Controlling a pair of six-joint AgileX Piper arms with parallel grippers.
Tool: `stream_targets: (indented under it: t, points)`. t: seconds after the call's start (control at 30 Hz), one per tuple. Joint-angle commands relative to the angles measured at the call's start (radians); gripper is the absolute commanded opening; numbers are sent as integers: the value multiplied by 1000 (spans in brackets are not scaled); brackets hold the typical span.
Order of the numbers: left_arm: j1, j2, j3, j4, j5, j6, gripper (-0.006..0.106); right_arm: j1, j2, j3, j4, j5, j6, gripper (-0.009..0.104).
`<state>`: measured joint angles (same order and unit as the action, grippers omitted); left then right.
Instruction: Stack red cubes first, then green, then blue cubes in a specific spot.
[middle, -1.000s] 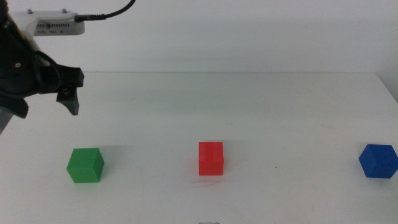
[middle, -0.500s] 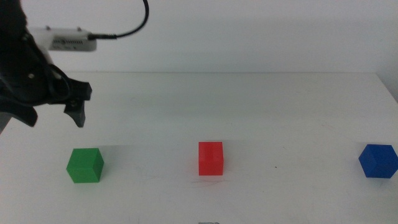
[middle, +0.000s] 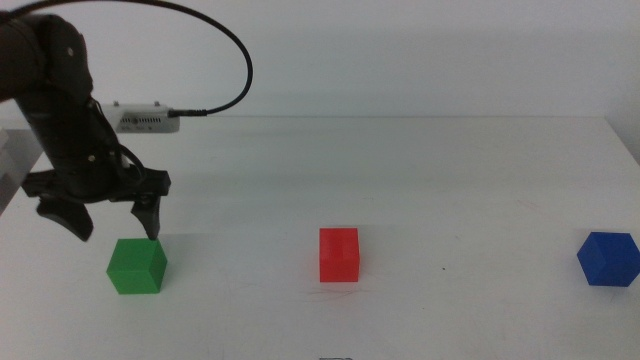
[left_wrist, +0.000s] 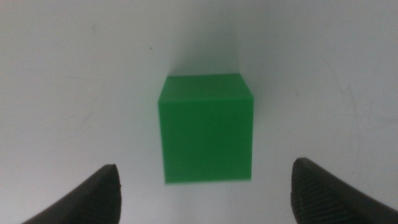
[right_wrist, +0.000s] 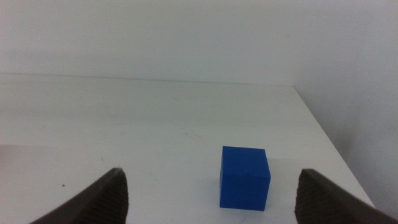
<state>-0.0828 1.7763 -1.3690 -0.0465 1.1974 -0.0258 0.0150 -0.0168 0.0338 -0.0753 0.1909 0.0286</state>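
Note:
The green cube (middle: 137, 266) sits on the white table at the front left. My left gripper (middle: 117, 227) hangs open just above and behind it, its two dark jaws spread wider than the cube and not touching it; the left wrist view shows the green cube (left_wrist: 206, 127) centred between the jaws. The red cube (middle: 339, 254) stands alone at the front middle. The blue cube (middle: 608, 258) sits at the front right. My right gripper (right_wrist: 211, 186) is open, out of the middle view, with the blue cube (right_wrist: 245, 177) ahead of it on the table.
The white table (middle: 400, 170) ends in a right edge close to the blue cube. A white box with a black cable (middle: 145, 117) is mounted on the left arm.
My left gripper has moved right and down from the back left edge to just over the green cube. The cubes have not moved.

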Motion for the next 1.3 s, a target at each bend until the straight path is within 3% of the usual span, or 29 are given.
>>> stream_targets:
  t: [0.0, 0.37, 0.5, 0.6, 0.77, 0.9, 1.07, 1.27]
  points:
    - [5, -13, -24, -38, -12, 9, 93, 3, -16, -23, -8, -73, -9, 94]
    - [5, 128, -24, -45, -39, 26, 93, 3, -16, -23, -8, -73, -9, 94]
    - [5, 141, -24, -45, -38, 32, 85, 3, -16, -23, -8, -73, -9, 94]
    - [5, 141, -24, -55, -33, 26, 68, 3, -16, -23, -8, -73, -9, 94]
    - [1, 120, -25, -128, -19, -9, 25, 3, -16, -23, -8, -73, -9, 94]
    - [-58, 43, -25, -115, -6, -106, 8, 3, -16, -23, -8, -73, -9, 94]
    - [-193, -9, -113, -72, 54, -250, 10, 3, -16, -23, -8, -73, -9, 94]
    - [-376, 34, -280, 10, 123, -392, 23, 3, -16, -23, -8, -73, -9, 94]
